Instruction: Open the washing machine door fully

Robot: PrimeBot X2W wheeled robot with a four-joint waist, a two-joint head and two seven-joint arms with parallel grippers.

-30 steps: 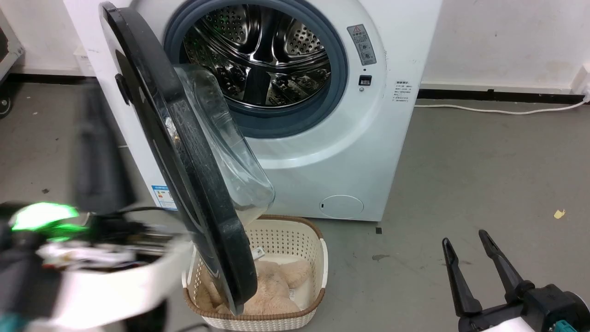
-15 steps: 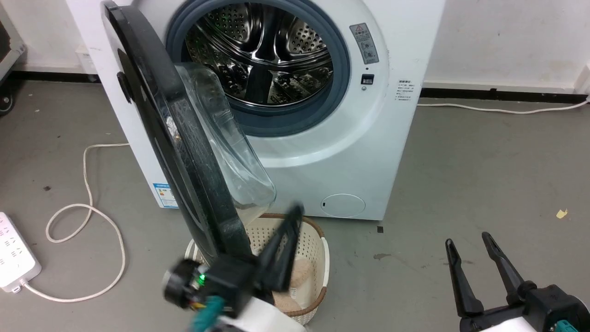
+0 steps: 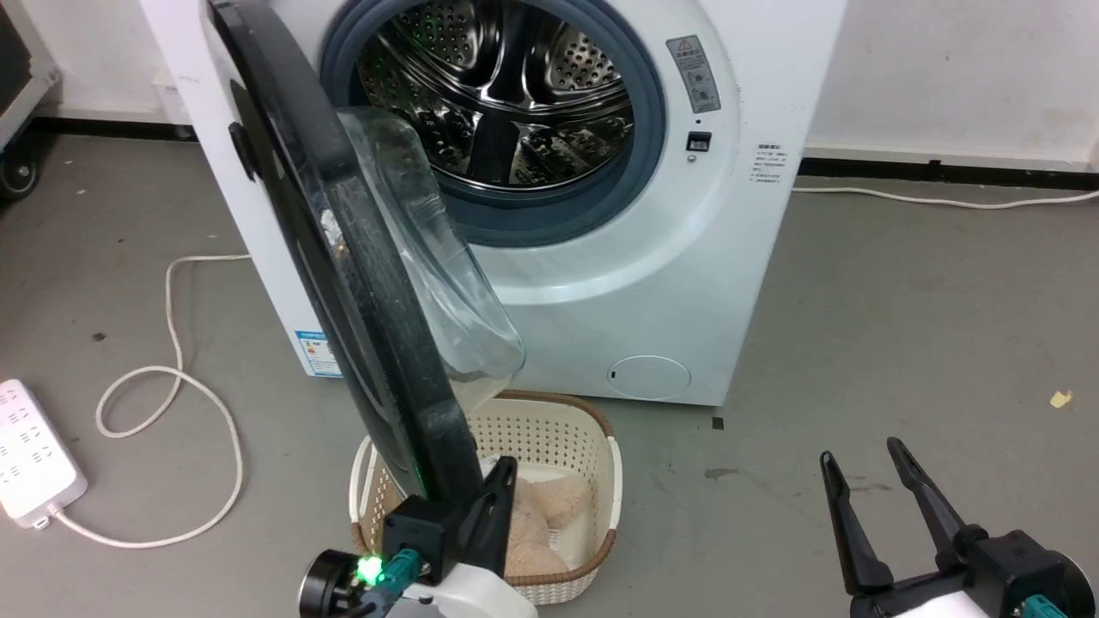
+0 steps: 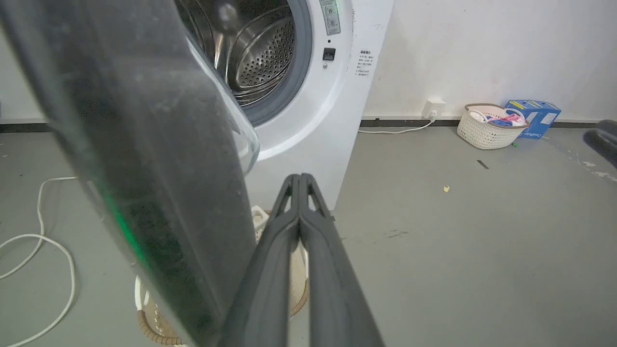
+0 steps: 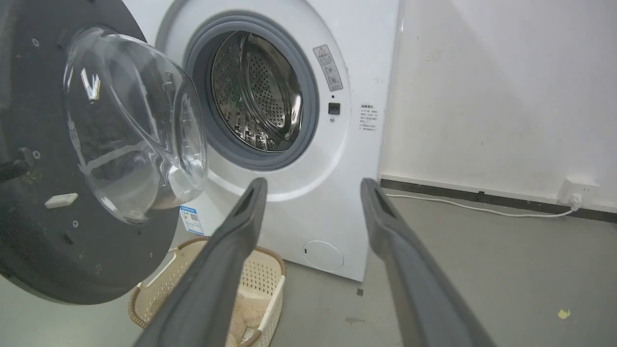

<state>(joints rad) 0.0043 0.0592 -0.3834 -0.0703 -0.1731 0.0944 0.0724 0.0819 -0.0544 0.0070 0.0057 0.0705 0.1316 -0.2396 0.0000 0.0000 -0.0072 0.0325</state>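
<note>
The washing machine door [image 3: 343, 257], a black disc with a bulging clear window [image 3: 429, 257], stands swung out edge-on from its hinge on the left of the white machine [image 3: 687, 257]. The steel drum [image 3: 506, 94] is exposed. My left gripper [image 3: 506, 470] is shut with nothing in it, fingers pointing up beside the door's lower rim on its window side; I cannot tell if it touches. In the left wrist view the closed left gripper [image 4: 299, 177] rises just right of the door's dark edge [image 4: 144, 144]. My right gripper [image 3: 860, 452] stands open and empty at the lower right, well off the door [image 5: 48, 241].
A white woven basket [image 3: 601, 463] holding a beige plush toy [image 3: 549, 506] sits on the floor under the door's lower edge. A power strip [image 3: 34, 463] and looped cable [image 3: 172, 378] lie on the left. Another basket [image 4: 487, 132] and blue box [image 4: 535, 115] stand by the far wall.
My left arm swung from the door's outer left side round to below its lower rim, sinking a good way. The head camera shifted slightly. The door's angle looks unchanged. The right arm stayed.
</note>
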